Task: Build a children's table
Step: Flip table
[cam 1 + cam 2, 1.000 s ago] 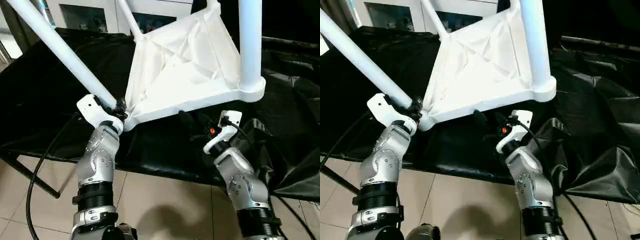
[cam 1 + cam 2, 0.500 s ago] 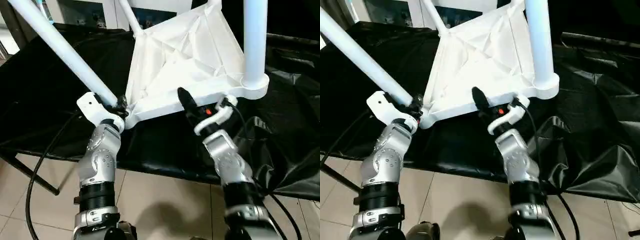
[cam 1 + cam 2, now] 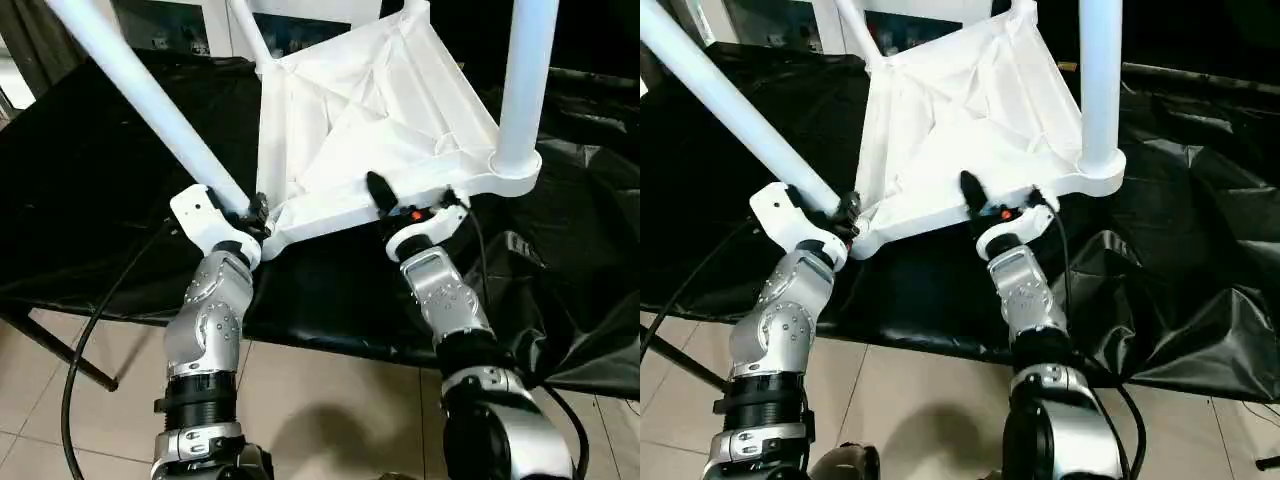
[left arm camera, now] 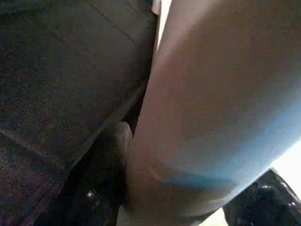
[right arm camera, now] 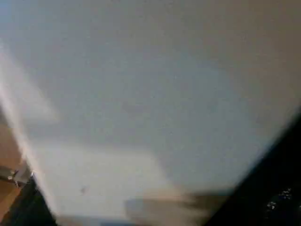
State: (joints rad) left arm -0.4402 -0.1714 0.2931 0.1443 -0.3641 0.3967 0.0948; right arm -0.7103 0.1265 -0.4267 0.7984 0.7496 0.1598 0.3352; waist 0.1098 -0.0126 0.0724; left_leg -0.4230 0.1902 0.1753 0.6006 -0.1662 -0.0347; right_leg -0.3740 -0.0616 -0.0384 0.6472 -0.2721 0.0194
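Head views, table top point(image 3: 370, 110): you have the white top lying upside down on the black-draped desk point(image 3: 100, 170), ribbed underside facing up, its near edge towards the robot.
Head views, legs: one leg point(image 3: 525, 85) stands upright in the near right corner socket; a second leg point(image 3: 150, 100) slants up and away from the near left corner; a third leg point(image 3: 250, 35) rises at the far side of the top.
Head views, left gripper point(image 3: 252, 212): at the near left corner of the top, jaws clamped round the foot of the slanted leg.
Head views, right gripper point(image 3: 400, 205): at the near edge of the top, between the two near corners. One black finger point(image 3: 378, 190) lies over the rim onto the underside. You cannot tell from here whether the jaws pinch the rim or stand loose about it.
Left wrist view: the slanted leg point(image 4: 221, 113) runs close along the lens, a dark finger point(image 4: 110, 155) pressed against its side, black desk cover behind.
Right wrist view: white plastic of the top point(image 5: 155, 94) right against the lens, black cover at one corner.
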